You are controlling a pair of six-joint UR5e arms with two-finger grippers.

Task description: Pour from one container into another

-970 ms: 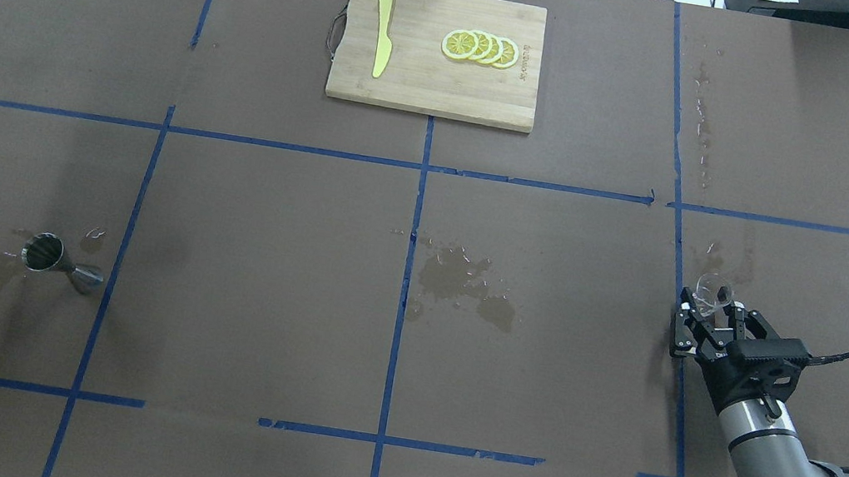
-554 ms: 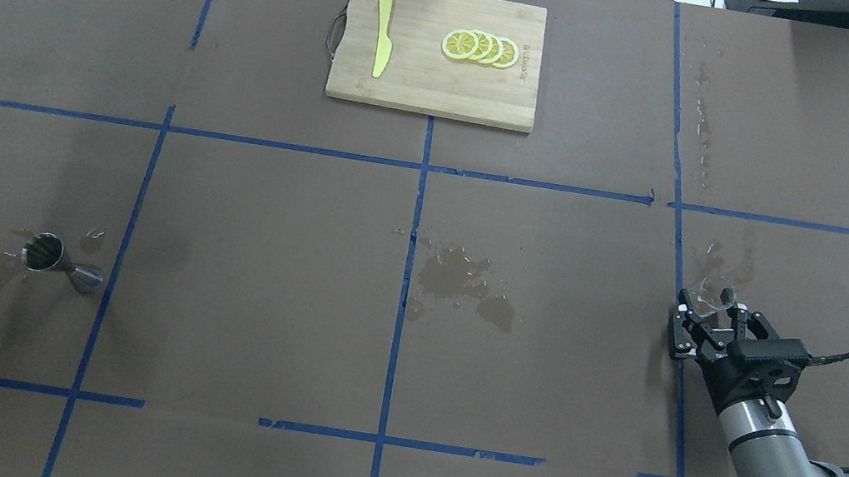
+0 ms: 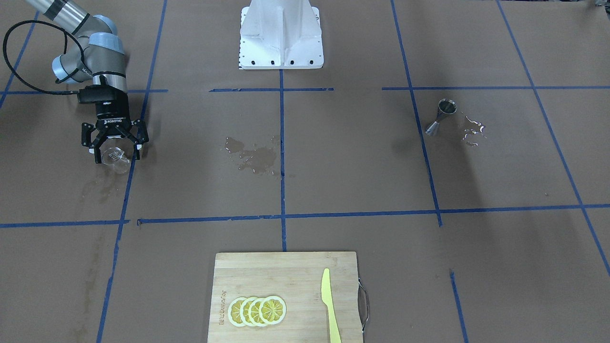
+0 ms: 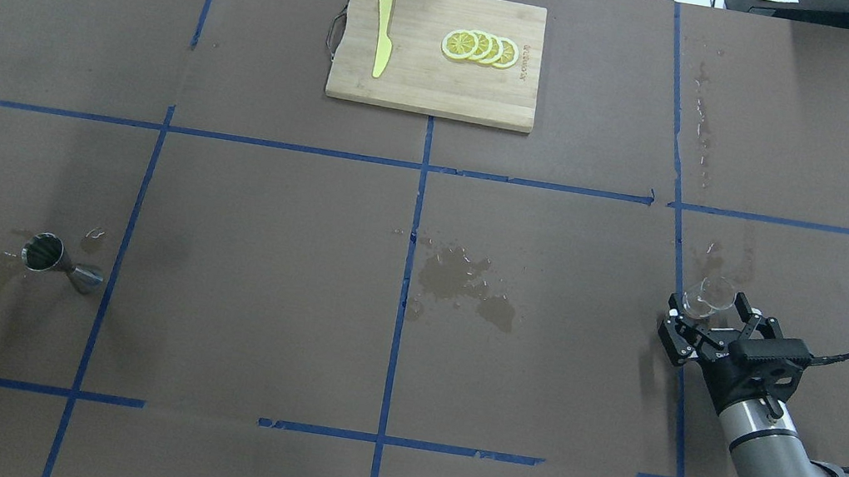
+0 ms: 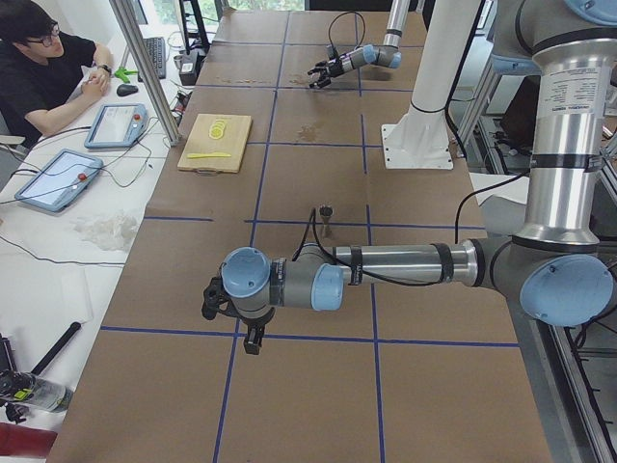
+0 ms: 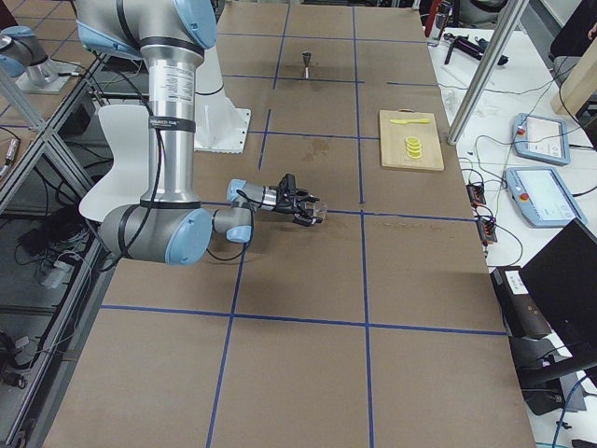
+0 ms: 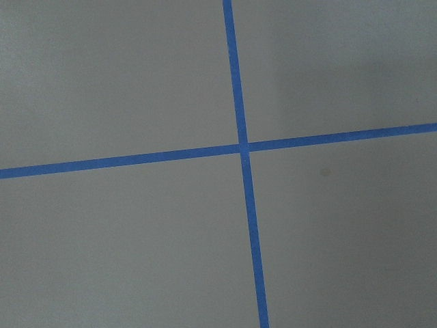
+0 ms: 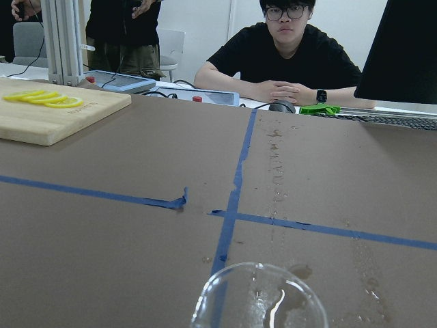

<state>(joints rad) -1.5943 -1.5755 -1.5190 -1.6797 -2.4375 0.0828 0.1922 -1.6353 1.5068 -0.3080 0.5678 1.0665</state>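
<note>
A small clear glass stands on the brown paper at the right, beside a blue tape line. My right gripper is open, low over the table. Its fingers are spread on either side of the glass without touching it. The same glass shows just past the fingertips in the front-facing view, and its rim fills the bottom of the right wrist view. A steel jigger stands upright far to the left. My left gripper shows only in the exterior left view, and it is open.
A bamboo cutting board with lemon slices and a yellow knife lies at the far middle. Wet patches mark the paper at the centre, near the jigger and around the glass. The left wrist view shows only crossing tape.
The right gripper's fingers have spread wider around the glass and drawn back slightly. The glass and the jigger stay where they were.
</note>
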